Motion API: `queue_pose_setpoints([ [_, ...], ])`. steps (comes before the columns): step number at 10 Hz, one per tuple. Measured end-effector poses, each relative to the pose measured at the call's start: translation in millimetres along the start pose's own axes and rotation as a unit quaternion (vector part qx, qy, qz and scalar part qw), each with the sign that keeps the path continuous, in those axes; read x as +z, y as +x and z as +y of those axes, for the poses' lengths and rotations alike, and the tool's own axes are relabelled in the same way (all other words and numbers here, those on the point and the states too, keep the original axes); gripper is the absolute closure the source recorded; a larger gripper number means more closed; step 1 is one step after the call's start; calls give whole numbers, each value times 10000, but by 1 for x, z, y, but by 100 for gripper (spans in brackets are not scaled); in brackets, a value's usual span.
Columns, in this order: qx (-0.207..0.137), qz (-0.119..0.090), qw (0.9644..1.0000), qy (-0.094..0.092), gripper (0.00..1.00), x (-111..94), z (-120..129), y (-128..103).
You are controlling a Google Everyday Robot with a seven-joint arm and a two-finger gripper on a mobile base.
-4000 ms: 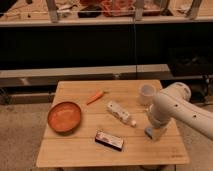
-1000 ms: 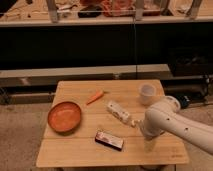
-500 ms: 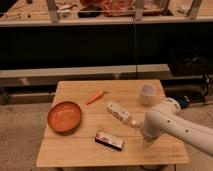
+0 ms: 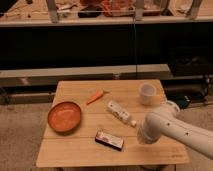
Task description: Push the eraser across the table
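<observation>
The eraser, a small flat dark block with a pale label on top, lies near the front edge of the light-wood slatted table. My white arm comes in from the right, low over the table's front right part. The gripper at its end is just right of the eraser, a short gap away, and it is shut with nothing seen in it. The arm's bulky casing hides most of the gripper.
An orange bowl stands at the table's left. A carrot lies at the back middle, a white tube in the centre just behind the gripper, and a white cup at the back right. Dark shelving runs behind the table.
The arm has come down over the table's front right and shifted a little left toward the eraser. The eraser and the other objects have not moved.
</observation>
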Motion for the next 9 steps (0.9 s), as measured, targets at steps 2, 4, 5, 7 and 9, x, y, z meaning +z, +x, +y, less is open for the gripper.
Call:
queue_pose_setpoints([
  [2,64,-64,10000,-36,100,11,2,-2],
  [4,95,-109,9999,-68,100,21,3,-4],
  [5,112,-122,9998,-82,100,24,3,-3],
  [7,146,-169,9997,-116,100,33,0,-4],
  [9,136,-215,9996,-151,100,41,-5,-9],
])
